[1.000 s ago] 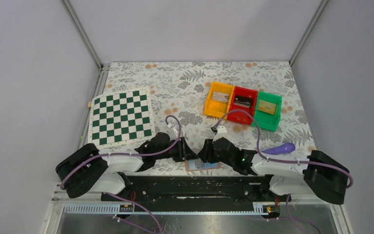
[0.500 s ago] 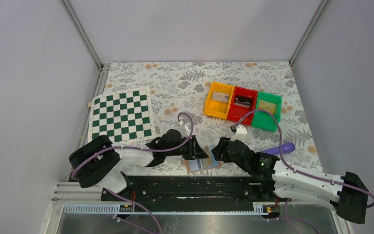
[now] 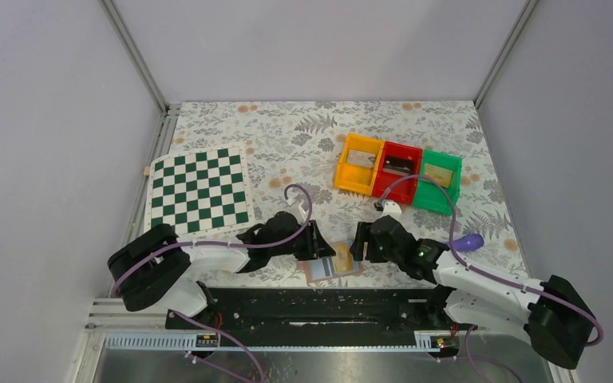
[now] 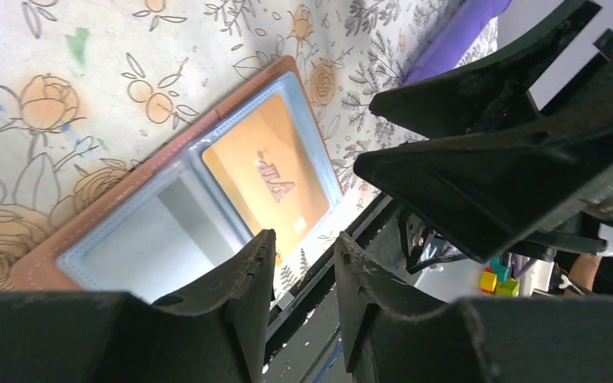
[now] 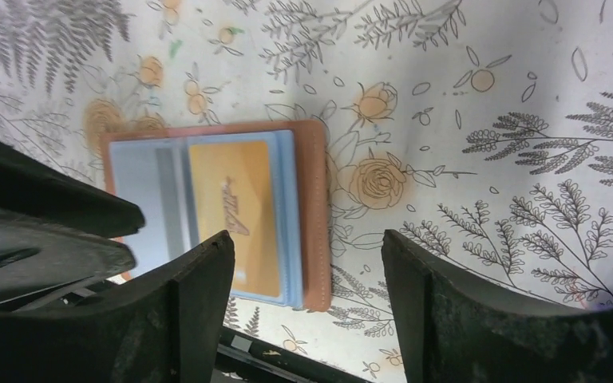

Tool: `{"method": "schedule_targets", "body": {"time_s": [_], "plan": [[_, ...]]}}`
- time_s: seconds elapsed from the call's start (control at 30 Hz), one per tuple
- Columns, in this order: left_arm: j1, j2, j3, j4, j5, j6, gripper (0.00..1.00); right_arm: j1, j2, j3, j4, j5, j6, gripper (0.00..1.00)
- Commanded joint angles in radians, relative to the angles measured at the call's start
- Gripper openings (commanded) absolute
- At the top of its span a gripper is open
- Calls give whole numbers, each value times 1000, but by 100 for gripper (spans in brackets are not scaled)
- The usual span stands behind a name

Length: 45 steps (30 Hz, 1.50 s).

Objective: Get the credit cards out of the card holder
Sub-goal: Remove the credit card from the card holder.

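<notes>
Card holder (image 3: pixel 316 274) lies open on table (image 3: pixel 303 136) at btm centre of top view, a card (image 3: pixel 342 261) in its rt half, left gripper (image 3: pixel 319 249) at its left side, right gripper (image 3: pixel 357 243) just past rt edge, chessboard (image 3: pixel 198 191) mid-left, 3-bin tray (image 3: pixel 357 188) upper rt, poss. a pen (image 3: pixel 467 242) mid-rt.

Holder (image 5: pixel 317 215): small tan-brown folding wallet, open & flat, inside up, on table (image 3: pixel 303 136) at near edge, approx. centre. Brown rim shows round pale-blue clear sleeves. 2 cards visible, both in sleeves, none out. Right half: orange card (image 5: pixel 231 215), yellowish, dark script mark across middle, sits square in its pocket, sleeve edge showing on 3 sides. Left half: whitish card (image 5: pixel 148 199) w/ grey stripe down it, partly hidden. Can't tell if more cards sit underneath.
</notes>
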Motion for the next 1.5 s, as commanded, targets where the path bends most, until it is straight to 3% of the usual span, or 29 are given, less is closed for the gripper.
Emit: {"method": "schedule_targets", "body": {"time_s": [0.0, 0.33, 0.57, 0.8, 1.23, 1.47], "plan": [[-3, -40, -20, -18, -75, 5, 34, -74, 71, 44, 47, -172, -83, 73], [-2, -14, -32, -23, -87, 2, 35, -90, 261, 56, 141, -292, -80, 55], [-4, -10, -76, 39, -87, -22, 37, -90, 278, 1, 172, -271, -11, 33], [-21, -20, -97, 23, -144, -27, 43, -90, 310, -53, 246, -290, 34, 24], [-43, 20, -140, 147, -162, -64, 38, -90, 320, -111, 309, -295, 71, 10], [-89, -22, -57, -161, -335, -80, 38, -91, 328, -103, 323, -313, 77, 4]]}}
